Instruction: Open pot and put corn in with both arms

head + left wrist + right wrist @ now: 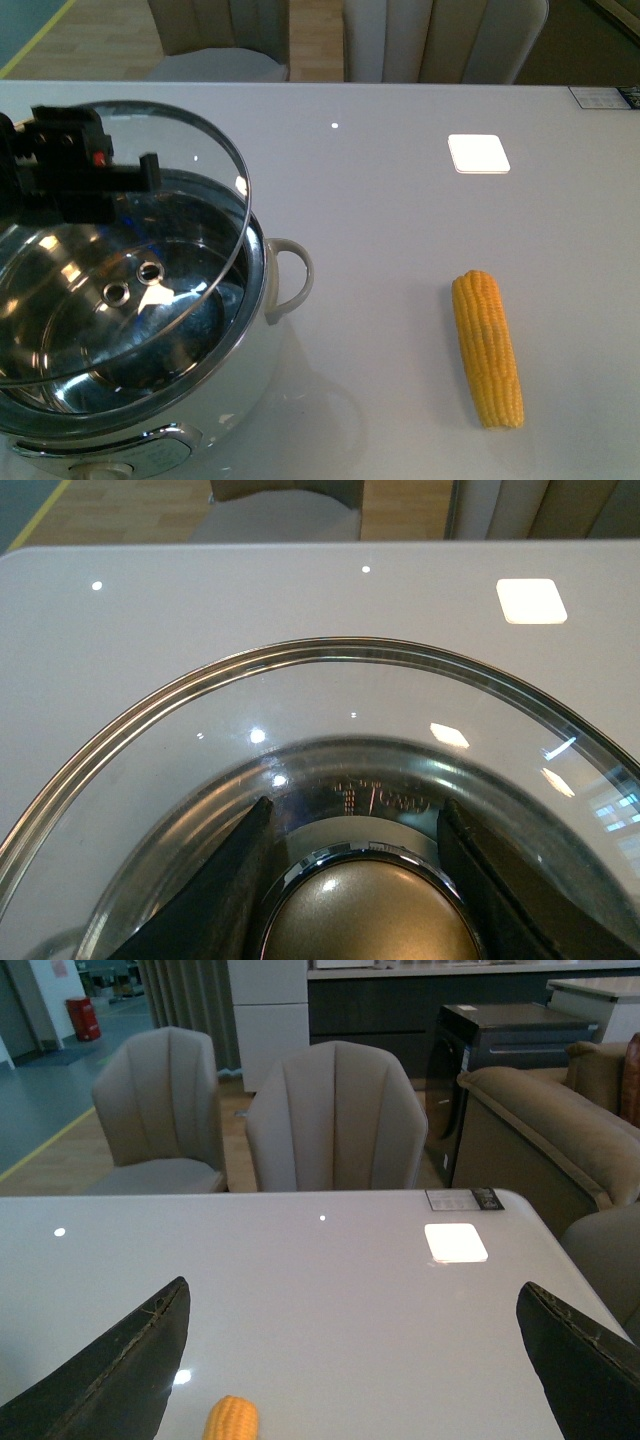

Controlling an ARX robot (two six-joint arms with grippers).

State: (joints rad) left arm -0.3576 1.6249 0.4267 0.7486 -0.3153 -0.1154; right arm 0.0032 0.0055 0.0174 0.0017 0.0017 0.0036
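Pot (245,385) embossing (375,800) illegible, corn (487,348) well apart

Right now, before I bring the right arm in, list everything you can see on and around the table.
pot: one, white with a steel bowl, near left of the table.
glass lid: one, clear with a steel rim, tilted over the pot.
knob: one, bronze, at the lid's centre.
corn: one, yellow, lying on the table to the right of the pot, apart from it.
table: one, white.
card: one, dark and white, at the table's far right corner.
chairs: two, beige, behind the table.
left gripper: black, closed on the lid's knob.
right gripper: black, open, above the table near the corn's tip.
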